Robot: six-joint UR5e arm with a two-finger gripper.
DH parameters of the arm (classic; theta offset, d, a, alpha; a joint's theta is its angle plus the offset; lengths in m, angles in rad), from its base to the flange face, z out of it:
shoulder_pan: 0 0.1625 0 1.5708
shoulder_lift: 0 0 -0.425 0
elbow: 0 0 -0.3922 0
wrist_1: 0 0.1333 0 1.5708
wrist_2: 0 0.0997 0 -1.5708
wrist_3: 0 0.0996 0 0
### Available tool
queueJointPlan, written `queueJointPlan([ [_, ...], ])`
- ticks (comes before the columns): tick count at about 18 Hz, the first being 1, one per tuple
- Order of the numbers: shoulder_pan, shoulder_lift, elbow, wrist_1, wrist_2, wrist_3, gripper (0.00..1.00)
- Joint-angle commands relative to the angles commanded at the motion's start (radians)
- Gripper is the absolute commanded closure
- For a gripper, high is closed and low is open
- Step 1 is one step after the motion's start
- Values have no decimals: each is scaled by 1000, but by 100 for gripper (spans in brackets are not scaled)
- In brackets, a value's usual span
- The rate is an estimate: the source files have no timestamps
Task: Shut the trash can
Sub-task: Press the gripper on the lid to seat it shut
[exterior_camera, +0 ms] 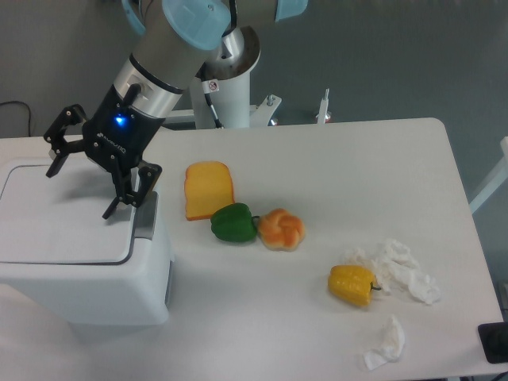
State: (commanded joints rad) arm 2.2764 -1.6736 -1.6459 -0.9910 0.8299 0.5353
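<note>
Lid flat on the trash can (79,270) at the desk's (341,167) left end, my claw (79,184) hangs spread and empty above it, so I judge the closing near done, needing only a final press by the grey latch (145,216).

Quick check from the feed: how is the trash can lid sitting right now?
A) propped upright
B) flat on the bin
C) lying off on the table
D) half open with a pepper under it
B: the lid of the trash can lies flat in its rim, with the open gripper above it.
</note>
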Motion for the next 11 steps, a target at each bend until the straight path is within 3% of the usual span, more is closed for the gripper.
queueJointPlan([
  [11, 0, 2, 0, 0, 8, 8, 0],
])
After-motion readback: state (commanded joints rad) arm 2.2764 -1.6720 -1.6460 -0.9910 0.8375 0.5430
